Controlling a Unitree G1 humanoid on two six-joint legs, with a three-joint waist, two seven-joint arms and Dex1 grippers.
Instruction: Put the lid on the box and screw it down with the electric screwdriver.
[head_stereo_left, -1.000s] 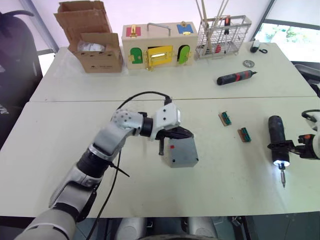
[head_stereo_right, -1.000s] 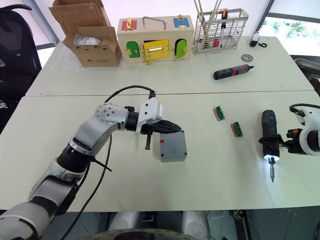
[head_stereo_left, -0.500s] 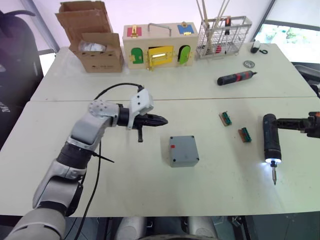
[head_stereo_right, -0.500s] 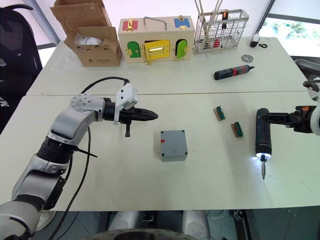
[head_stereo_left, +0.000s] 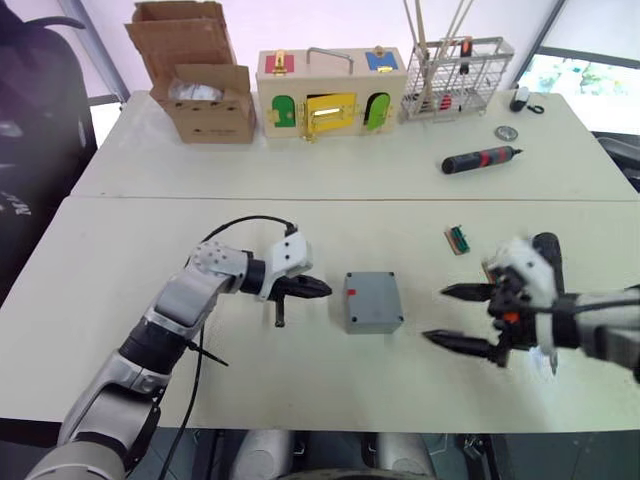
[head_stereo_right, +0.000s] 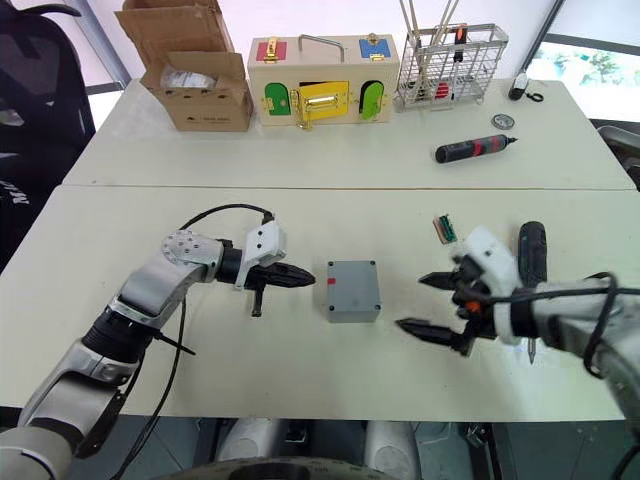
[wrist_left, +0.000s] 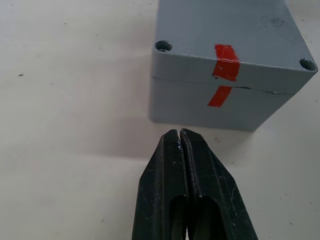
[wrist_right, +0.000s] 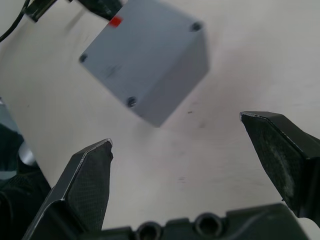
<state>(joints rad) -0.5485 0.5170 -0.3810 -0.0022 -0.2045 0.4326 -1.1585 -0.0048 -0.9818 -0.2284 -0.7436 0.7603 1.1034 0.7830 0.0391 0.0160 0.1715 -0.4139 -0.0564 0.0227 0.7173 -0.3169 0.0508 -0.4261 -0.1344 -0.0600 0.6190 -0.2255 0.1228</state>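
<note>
Head view: right end effector (head_stereo_left: 462, 317) spread (left (head_stereo_left: 312, 289) pinched), flanking box (head_stereo_left: 372, 301).

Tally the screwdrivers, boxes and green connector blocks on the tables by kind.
Screwdrivers: 2, the electric screwdriver and the black-and-red screwdriver
Boxes: 3, the box, the cardboard box, the wooden box
Green connector blocks: 1 in sight
Total: 6

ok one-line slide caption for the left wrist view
Shut left gripper pointing at the small grey plastic box, its flat grey lid on, red tape spanning the seam.
</note>
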